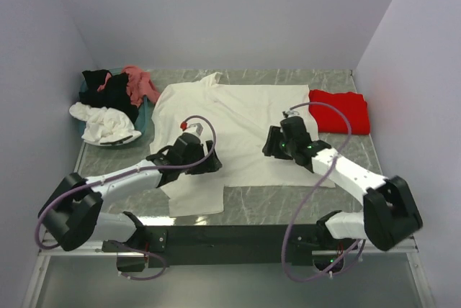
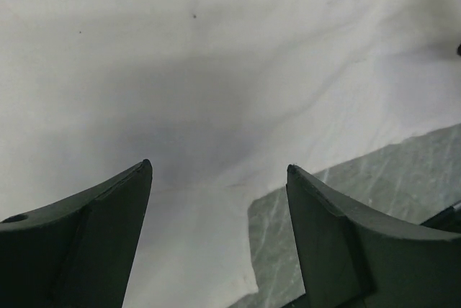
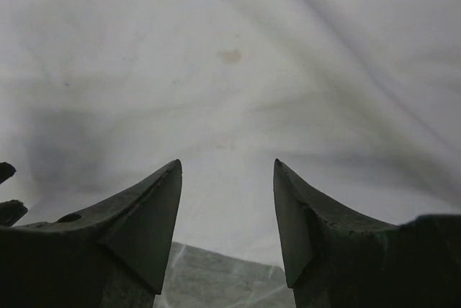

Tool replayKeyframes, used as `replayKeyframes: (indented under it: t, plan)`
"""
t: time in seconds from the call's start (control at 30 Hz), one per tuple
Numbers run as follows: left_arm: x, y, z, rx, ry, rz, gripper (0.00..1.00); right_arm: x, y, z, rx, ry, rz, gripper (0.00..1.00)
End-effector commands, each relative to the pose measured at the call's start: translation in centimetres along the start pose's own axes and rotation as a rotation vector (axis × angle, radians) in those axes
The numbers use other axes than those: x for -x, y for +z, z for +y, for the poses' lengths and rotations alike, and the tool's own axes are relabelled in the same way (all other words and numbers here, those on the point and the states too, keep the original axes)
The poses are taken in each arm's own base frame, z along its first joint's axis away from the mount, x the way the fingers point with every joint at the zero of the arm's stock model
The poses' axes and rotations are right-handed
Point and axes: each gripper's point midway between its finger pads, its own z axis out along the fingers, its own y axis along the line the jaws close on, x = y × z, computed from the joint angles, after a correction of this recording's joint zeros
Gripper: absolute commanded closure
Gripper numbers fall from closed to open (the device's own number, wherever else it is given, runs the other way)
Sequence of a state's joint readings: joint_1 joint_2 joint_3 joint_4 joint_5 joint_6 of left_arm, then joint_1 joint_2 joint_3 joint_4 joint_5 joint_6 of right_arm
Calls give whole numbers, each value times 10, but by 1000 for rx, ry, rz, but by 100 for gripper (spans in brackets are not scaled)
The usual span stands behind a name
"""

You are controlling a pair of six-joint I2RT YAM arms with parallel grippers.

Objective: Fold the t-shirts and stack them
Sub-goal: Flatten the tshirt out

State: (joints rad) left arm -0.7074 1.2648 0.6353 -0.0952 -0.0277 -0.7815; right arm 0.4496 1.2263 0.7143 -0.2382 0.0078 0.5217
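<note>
**Open middle, crowded far corners**

My left gripper (image 2: 218, 168) and right gripper (image 3: 227, 164) hung over the large cream cloth t-shirt (image 1: 245, 117) with nothing between their parted jaws. The flat cloth between my two arms lay open to pass. A heap of black, pink and white shirts (image 1: 112, 106) blocked the far left corner. The folded bright red shirt (image 1: 340, 111) filled the far right, just beside the cream one. Bare grey marble table (image 1: 288, 196) ran along the near edge. Pale lilac walls (image 1: 216, 13) closed three sides.

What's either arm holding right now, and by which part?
Nothing is held. The left gripper and right gripper both hover with fingers spread and empty over the cream t-shirt, which lies spread out flat.
</note>
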Motion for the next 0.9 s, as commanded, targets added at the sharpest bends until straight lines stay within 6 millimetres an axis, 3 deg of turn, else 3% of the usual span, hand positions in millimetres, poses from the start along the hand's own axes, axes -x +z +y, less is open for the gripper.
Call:
replayKeyframes:
  t: [0.0, 0.1, 0.13, 0.33, 0.43, 0.67, 0.87]
  plan:
    - [11, 12, -6, -19, 8, -81, 19, -6, 27, 14, 9, -4, 9, 39]
    - [-15, 14, 8, -2, 5, -37, 19, -30, 45, 11, -30, -24, 73, 39]
    - [-28, 14, 20, 21, 8, -11, 19, -37, 48, 11, -36, -28, 90, 39]
    - [-63, -4, 47, 64, -21, 25, 19, -76, 55, 7, -95, -61, 164, 39]
    - [-70, -15, 57, 76, -40, 23, 19, -97, 52, 4, -120, -75, 206, 39]
    - [-73, -33, 58, 44, -82, 0, 19, -137, 32, -1, -177, -104, 262, 39]
    - [-71, -42, 63, 61, -85, -15, 19, -144, 10, 4, -195, -103, 243, 39]
